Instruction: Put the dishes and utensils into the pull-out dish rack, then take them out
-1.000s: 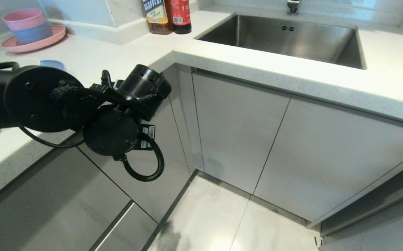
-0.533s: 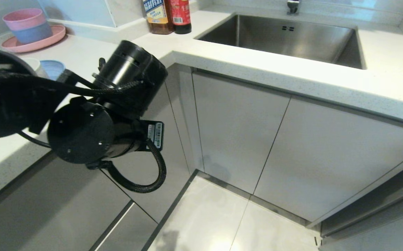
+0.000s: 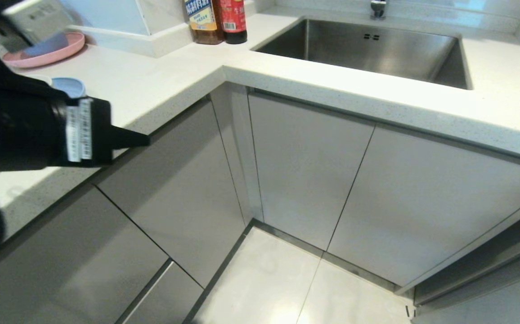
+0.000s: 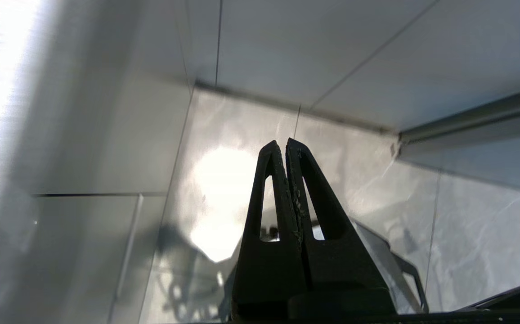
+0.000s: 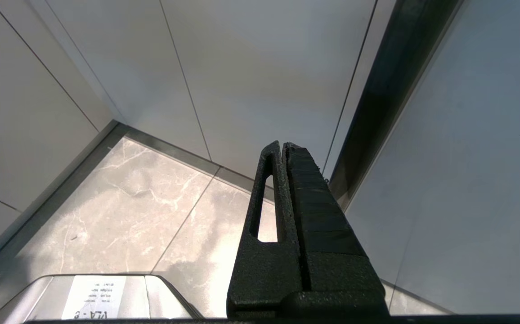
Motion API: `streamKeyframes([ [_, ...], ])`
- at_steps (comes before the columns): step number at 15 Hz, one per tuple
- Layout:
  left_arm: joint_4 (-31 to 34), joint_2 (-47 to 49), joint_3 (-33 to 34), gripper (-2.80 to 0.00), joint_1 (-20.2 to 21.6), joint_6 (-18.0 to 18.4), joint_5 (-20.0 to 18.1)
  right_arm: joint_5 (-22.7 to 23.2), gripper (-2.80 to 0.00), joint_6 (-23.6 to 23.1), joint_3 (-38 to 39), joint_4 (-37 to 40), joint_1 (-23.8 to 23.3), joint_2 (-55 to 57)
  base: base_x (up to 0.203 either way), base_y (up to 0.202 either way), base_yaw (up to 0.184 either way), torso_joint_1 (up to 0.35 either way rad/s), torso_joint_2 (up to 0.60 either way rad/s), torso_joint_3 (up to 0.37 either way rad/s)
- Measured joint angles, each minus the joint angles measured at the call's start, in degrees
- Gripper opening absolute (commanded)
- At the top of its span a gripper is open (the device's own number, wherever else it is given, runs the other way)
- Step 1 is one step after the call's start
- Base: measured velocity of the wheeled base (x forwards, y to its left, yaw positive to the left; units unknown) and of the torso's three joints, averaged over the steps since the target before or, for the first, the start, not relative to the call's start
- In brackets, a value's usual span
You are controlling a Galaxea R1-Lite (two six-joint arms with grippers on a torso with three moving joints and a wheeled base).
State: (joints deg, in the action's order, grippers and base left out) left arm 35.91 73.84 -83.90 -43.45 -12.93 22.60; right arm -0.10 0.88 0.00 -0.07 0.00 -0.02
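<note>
My left arm fills the left side of the head view, low over the white counter. Its gripper is shut on nothing and points down at the glossy floor tiles. Behind the arm, an edge of the pale blue plate shows on the counter. The bowl and the utensils are hidden. A narrow pale door front stands shut in the cabinet corner, and no wire of the pull-out dish rack shows. My right gripper is shut and empty, parked low above the floor beside cabinet doors.
A pink plate stands at the back left of the counter, partly behind my arm. Two bottles stand by the wall. The steel sink is at the back right. All grey cabinet fronts are shut.
My left arm has swung up and to the left, away from the cabinet front below the counter edge. It now sits close to the camera and hides more of the counter.
</note>
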Motion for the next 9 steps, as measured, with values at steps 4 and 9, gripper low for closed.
streamKeyframes([
  [4, 0.13, -9.87, 1.37, -2.80, 15.47, 6.19, -13.96, 0.00, -2.80, 0.00, 0.00, 0.00, 0.00, 0.00, 0.000, 0.000, 0.000, 0.000, 0.00, 0.000],
  [9, 0.11, -26.50, 9.10, -2.80, 32.95, 15.22, -24.16, 0.00, -2.80, 0.00, 0.00, 0.00, 0.00, 0.00, 0.000, 0.000, 0.000, 0.000, 0.00, 0.000],
])
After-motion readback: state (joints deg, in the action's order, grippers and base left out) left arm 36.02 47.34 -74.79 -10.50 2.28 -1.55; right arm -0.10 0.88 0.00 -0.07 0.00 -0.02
